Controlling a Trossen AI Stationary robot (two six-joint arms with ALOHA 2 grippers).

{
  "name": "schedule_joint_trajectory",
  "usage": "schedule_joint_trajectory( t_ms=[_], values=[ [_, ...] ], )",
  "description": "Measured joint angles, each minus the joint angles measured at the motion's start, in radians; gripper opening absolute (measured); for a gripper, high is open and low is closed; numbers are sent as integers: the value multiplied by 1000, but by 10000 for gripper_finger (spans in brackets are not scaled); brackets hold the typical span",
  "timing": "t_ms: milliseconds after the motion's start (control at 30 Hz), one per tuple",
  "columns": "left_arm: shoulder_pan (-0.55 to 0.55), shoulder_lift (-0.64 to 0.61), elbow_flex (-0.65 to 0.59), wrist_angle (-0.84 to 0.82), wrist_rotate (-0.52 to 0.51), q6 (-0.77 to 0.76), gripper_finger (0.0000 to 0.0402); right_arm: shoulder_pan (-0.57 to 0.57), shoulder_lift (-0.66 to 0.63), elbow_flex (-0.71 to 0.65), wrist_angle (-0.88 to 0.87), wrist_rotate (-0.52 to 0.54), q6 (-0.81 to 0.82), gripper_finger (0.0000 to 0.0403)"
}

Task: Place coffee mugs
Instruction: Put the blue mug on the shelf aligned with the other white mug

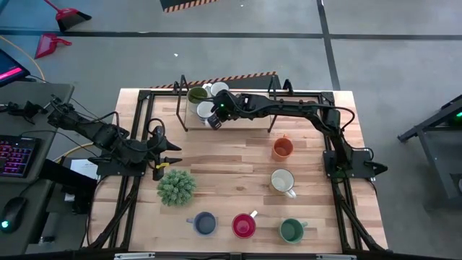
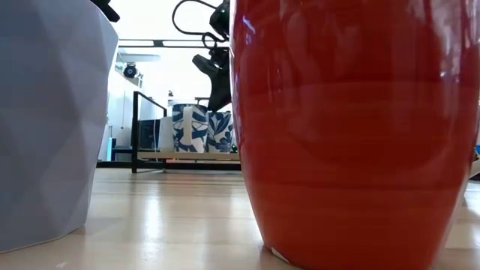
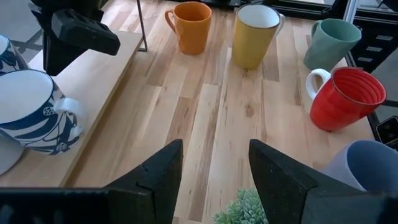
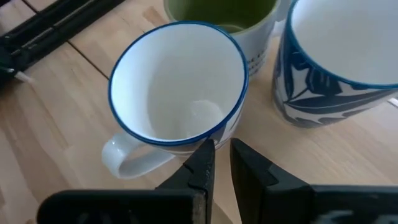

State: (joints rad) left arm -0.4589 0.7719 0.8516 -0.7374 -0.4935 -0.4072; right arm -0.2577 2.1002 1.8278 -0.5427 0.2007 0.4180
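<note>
The high camera looks straight down on the whole bench [image 1: 238, 162]; the low one sits at bench level, crowded by the red mug [image 2: 352, 127]; both wrist cameras share the blue-patterned mugs [image 3: 31, 112] on the rack.

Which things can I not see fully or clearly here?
Low view: the red mug and blue mug, near the camera, hide most of the table.
Right wrist view: the olive green mug is cut off by the edge.
High view: too small to tell whether the right gripper touches the white mug.
Left wrist view: the plant is cut off by the edge.
</note>
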Motion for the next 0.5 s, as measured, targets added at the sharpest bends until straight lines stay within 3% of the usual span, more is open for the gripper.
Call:
schedule_joint_trajectory(
  t_ms=[500],
  values=[
    [0,0,0,0,0,0,174,4,18,3,74,-53,2,37]
  ],
)
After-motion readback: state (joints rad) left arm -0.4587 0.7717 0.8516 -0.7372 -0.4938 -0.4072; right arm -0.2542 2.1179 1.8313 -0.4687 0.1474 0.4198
